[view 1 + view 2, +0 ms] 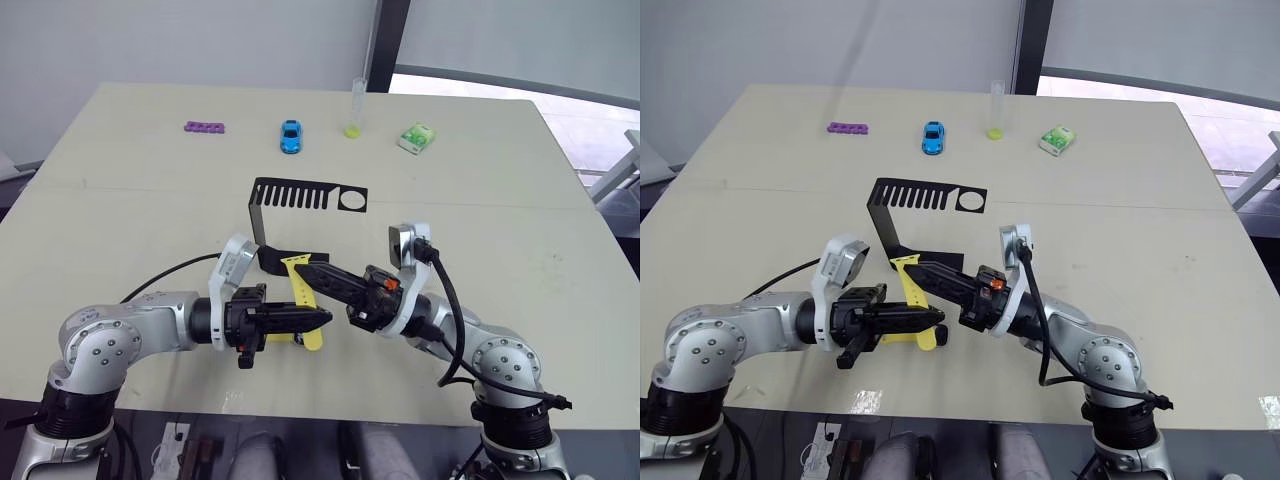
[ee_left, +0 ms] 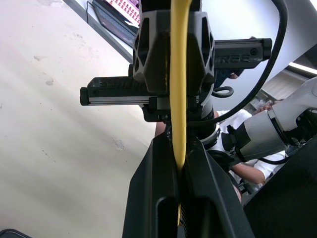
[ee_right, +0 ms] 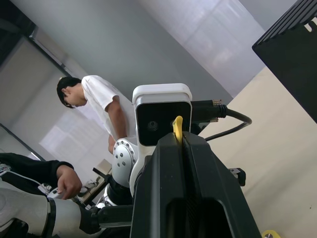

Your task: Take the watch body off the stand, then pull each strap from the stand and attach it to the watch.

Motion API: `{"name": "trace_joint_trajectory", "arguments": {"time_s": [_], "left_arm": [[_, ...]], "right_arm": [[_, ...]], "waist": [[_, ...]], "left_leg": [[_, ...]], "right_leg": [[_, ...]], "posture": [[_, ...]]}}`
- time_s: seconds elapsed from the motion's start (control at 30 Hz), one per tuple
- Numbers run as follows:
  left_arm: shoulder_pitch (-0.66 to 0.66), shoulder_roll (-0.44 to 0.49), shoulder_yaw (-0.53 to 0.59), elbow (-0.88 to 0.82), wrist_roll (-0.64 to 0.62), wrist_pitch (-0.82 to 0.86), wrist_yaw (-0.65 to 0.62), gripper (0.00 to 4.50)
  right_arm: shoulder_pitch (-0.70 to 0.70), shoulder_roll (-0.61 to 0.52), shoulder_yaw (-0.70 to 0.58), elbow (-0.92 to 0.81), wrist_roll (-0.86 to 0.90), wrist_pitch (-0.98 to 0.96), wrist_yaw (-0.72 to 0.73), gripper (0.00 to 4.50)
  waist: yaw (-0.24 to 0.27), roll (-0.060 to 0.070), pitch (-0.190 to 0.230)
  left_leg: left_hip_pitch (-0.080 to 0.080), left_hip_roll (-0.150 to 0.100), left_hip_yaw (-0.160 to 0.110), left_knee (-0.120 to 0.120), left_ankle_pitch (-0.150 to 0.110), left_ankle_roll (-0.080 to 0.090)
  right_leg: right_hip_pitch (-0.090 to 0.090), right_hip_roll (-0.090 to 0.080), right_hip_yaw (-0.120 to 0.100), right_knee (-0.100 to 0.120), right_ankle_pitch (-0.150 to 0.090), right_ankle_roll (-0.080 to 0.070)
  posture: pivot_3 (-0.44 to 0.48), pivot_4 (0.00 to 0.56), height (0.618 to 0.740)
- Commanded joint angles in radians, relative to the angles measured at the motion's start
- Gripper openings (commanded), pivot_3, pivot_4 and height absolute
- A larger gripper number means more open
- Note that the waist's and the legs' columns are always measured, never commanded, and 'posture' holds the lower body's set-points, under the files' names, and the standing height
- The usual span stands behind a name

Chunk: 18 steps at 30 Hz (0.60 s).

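**A yellow strap is pinched by both pincers above the tabletop**

A big pale tabletop (image 1: pixel 520 250) is seen, with a thin line running across it. Near the middle, the stand (image 1: pixel 300 195) is set upright. It is a thin black sheet with slots cut in its top and a round hole at one end. Its flat base lies on the tabletop, close behind the two pincers.

Just in front of the stand, the two arms are brought together. The left pincer (image 1: pixel 318 320) is closed tight on a yellow strap (image 1: pixel 303 300). In the left wrist view the strap (image 2: pixel 178 99) is seen edge-on, squeezed between the two black fingers (image 2: pixel 148 198). The right pincer (image 1: pixel 312 272) is closed on the same strap, nearer the stand. In the right wrist view only a small yellow tip (image 3: pixel 178 130) is seen sticking up between its fingers. The strap is held off the tabletop, close to the stand's base.

The watch body cannot be made out, and whether a second strap is there cannot be told.

Along the far edge of the tabletop, small things are laid in a row, well apart from the arms: a purple block (image 1: pixel 205 127), a blue toy car (image 1: pixel 291 136), a clear tube (image 1: pixel 355 110) with yellow at the bottom, and a green-white packet (image 1: pixel 417 137).

A person in a white shirt (image 3: pixel 101 101) is seen in the right wrist view.
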Motion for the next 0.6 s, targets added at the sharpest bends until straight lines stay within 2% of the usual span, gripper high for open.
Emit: {"name": "trace_joint_trajectory", "arguments": {"time_s": [0.03,0.37,0.43,0.53,0.6], "left_arm": [[-0.002,-0.003,0.017,-0.037,-0.022,-0.011,-0.001,0.0],[0.002,0.0,0.019,-0.042,-0.008,-0.02,-0.01,0.0],[0.014,0.014,0.035,-0.062,-0.001,-0.038,-0.045,0.0],[0.037,0.047,0.062,-0.092,0.032,-0.063,-0.057,0.96],[0.08,0.082,0.077,-0.138,0.17,-0.18,-0.109,1.99]], "right_arm": [[0.005,-0.007,0.004,-0.013,0.02,0.009,0.034,0.05],[-0.003,-0.013,0.008,-0.006,-0.016,-0.007,0.063,0.05],[-0.008,-0.017,0.006,-0.007,-0.037,-0.019,0.076,0.05],[-0.018,-0.024,-0.006,-0.009,-0.05,-0.033,0.089,0.0],[-0.028,-0.05,-0.016,-0.019,-0.067,-0.041,0.122,0.0]], "waist": [[0.0,0.0,0.0],[0.0,0.0,0.0],[0.0,0.0,0.0],[-0.001,0.0,0.0],[-0.001,0.0,0.0]], "left_leg": [[0.0,0.0,0.0,0.0,0.0,0.0],[0.0,0.0,0.0,0.0,0.0,0.0],[0.0,0.0,0.0,0.0,0.0,0.0],[0.0,0.0,0.0,-0.001,0.0,0.0],[0.0,0.0,0.0,-0.001,0.0,0.0]], "right_leg": [[0.0,0.0,0.0,0.0,0.0,0.0],[0.0,0.0,0.0,0.0,0.0,0.0],[0.0,0.0,0.0,0.0,0.0,0.0],[0.0,0.0,0.0,-0.001,0.0,0.0],[-0.001,0.0,0.0,-0.001,0.0,0.0]], "posture": [[0.0,0.15,0.74],[0.0,0.15,0.74],[0.0,0.15,0.74],[0.0,0.15,0.74],[0.0,0.15,0.74]]}}
